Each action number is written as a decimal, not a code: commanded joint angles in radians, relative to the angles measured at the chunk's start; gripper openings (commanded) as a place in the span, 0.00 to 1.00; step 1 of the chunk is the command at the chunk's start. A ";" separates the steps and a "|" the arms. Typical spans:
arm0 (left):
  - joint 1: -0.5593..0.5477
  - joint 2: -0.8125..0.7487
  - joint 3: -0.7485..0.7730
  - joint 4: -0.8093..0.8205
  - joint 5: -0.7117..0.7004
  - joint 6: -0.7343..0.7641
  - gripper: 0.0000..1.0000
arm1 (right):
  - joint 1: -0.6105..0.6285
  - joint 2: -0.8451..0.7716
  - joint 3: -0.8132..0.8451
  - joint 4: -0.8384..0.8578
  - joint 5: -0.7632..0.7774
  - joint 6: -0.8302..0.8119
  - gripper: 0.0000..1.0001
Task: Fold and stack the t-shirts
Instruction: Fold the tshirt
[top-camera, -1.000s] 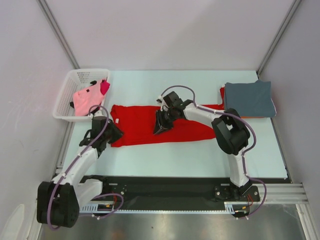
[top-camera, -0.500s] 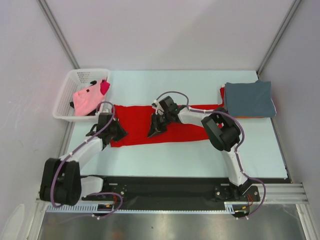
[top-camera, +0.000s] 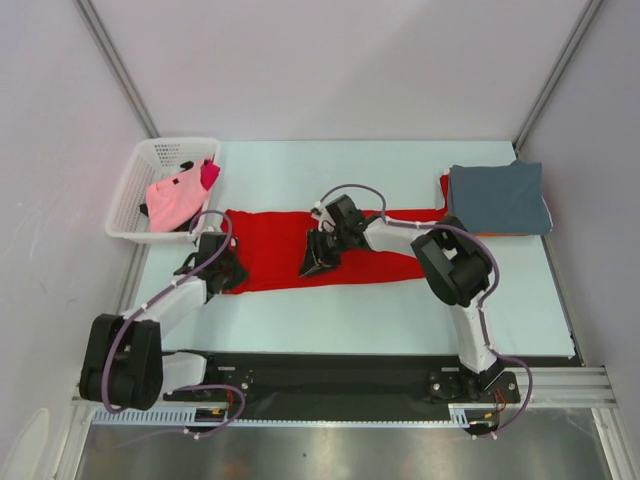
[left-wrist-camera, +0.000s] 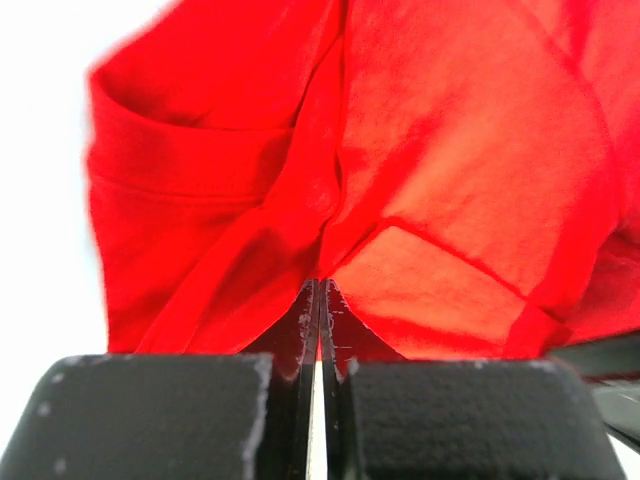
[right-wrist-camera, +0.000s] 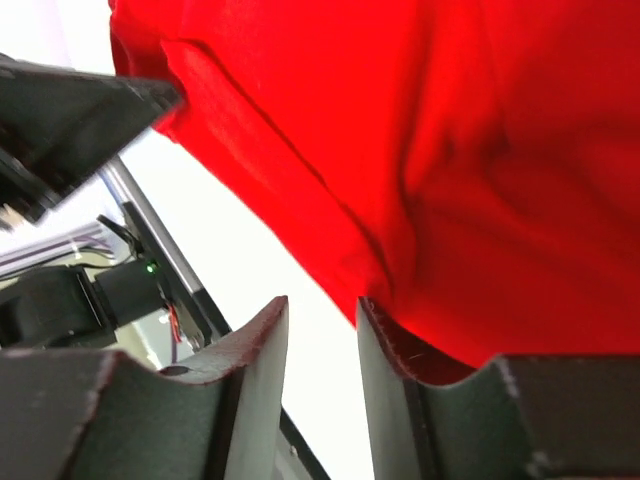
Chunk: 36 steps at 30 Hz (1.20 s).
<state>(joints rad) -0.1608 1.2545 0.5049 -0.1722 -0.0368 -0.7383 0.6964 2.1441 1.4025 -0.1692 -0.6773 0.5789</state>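
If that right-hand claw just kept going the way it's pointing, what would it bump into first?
The near edge of the red t-shirt, most likely: the right gripper, jaws apart, sits right at that hem, with pale table showing in the gap. Depth is unclear, so it could touch table first.

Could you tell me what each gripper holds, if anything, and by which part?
The left gripper pinches the red t-shirt by a fold at its left near corner. The right gripper is open at the shirt's near edge, holding nothing.
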 joint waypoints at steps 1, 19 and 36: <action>-0.002 -0.085 0.079 -0.068 -0.071 0.057 0.01 | -0.031 -0.153 -0.043 -0.039 0.082 -0.072 0.40; -0.002 0.282 0.544 -0.153 -0.276 -0.042 0.65 | -0.224 -0.883 -0.661 -0.090 0.648 0.019 0.42; 0.024 0.807 1.064 -0.506 -0.255 -0.358 0.50 | -0.282 -1.286 -0.853 -0.254 0.989 0.179 0.56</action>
<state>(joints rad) -0.1535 2.0380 1.5070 -0.5896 -0.2848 -0.9924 0.4252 0.8989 0.5568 -0.4042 0.2379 0.7315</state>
